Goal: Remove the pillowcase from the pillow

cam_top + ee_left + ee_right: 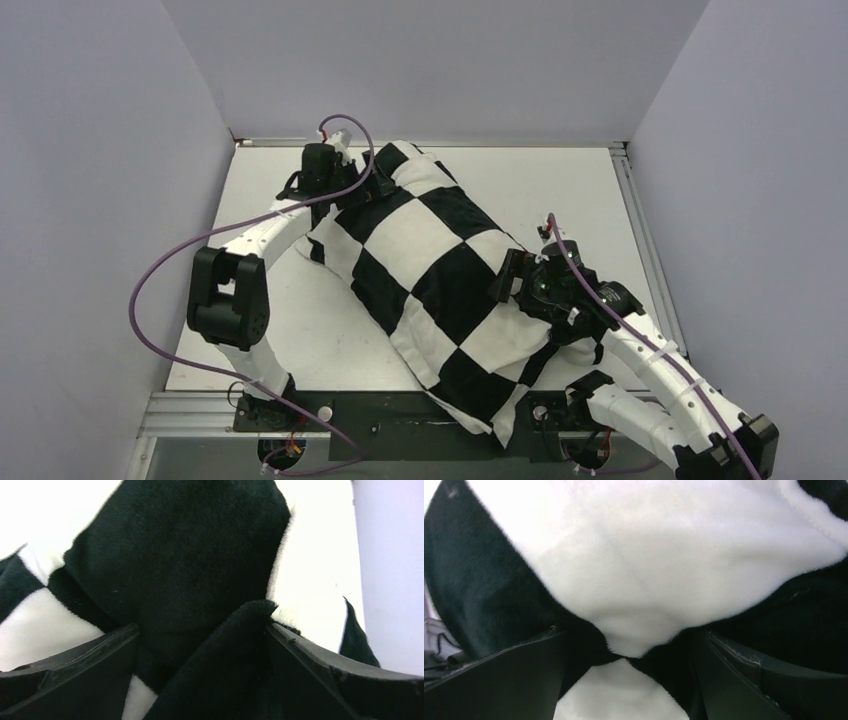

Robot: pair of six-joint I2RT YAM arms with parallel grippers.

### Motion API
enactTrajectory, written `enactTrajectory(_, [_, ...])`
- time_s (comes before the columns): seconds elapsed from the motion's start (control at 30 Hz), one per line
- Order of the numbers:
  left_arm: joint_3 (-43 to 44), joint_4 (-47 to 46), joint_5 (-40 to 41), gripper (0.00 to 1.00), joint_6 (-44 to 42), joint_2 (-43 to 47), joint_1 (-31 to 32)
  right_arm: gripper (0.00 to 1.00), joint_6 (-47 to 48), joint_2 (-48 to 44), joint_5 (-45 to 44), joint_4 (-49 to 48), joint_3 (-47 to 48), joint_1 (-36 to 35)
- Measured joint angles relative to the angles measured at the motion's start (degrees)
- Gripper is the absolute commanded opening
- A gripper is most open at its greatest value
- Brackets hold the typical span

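Note:
The black and white checkered pillowcase [430,260] lies stuffed and slanted across the table, from the far left to the near edge, where its limp end hangs over the rail. The pillow is hidden inside it. My left gripper [365,185] is at the case's far-left end, open, with a black fold [210,650] bulging between its wide-set fingers [80,665]. My right gripper [515,280] presses on the case's right side, open, with black and white plush [634,595] filling the gap between its fingers [744,680].
The white tabletop [290,320] is boxed in by grey walls at the left, back and right. A metal rail [200,410] runs along the near edge. Purple cables [150,290] loop off both arms.

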State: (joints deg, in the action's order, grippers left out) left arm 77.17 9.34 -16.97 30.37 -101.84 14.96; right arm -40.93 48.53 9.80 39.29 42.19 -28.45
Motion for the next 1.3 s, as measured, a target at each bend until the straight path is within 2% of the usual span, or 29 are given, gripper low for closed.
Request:
enactTrajectory(0.17, [-12.41,-11.52,-2.40,0.96,5.46,7.04,-0.63,0.90,4.61,11.06,-1.97,-2.51,5.16,1.42])
enactTrajectory(0.3, [-19.71,-16.28,-3.02,0.96,8.22,13.03,-0.68,0.90,8.98,21.20,-3.34,-5.27,12.09,4.42])
enactTrajectory(0.5, [-28.26,-17.09,-2.27,0.96,10.86,22.18,1.20,0.90,13.18,32.15,-5.90,-12.33,21.24,9.73])
enactTrajectory(0.77, [-35.56,-13.40,0.92,0.96,14.64,33.40,12.28,0.90,15.80,43.41,-7.04,-20.63,32.50,12.26])
enactTrajectory(0.9, [-36.28,-6.36,1.70,0.96,15.61,39.12,14.36,0.90,17.05,44.83,-6.34,-22.51,34.34,12.35])
enactTrajectory(1.03, [-34.97,2.38,6.64,0.96,13.99,44.26,14.29,0.90,18.36,43.58,-5.31,-22.29,34.05,12.33])
enactTrajectory(1.2, [-30.77,12.09,13.16,0.96,11.04,49.05,13.09,0.90,20.31,36.50,-4.20,-20.96,29.53,11.85])
enactTrajectory(1.3, [-29.09,15.34,15.26,0.96,9.60,51.01,9.99,0.90,21.31,30.73,-4.00,-18.91,26.53,10.73])
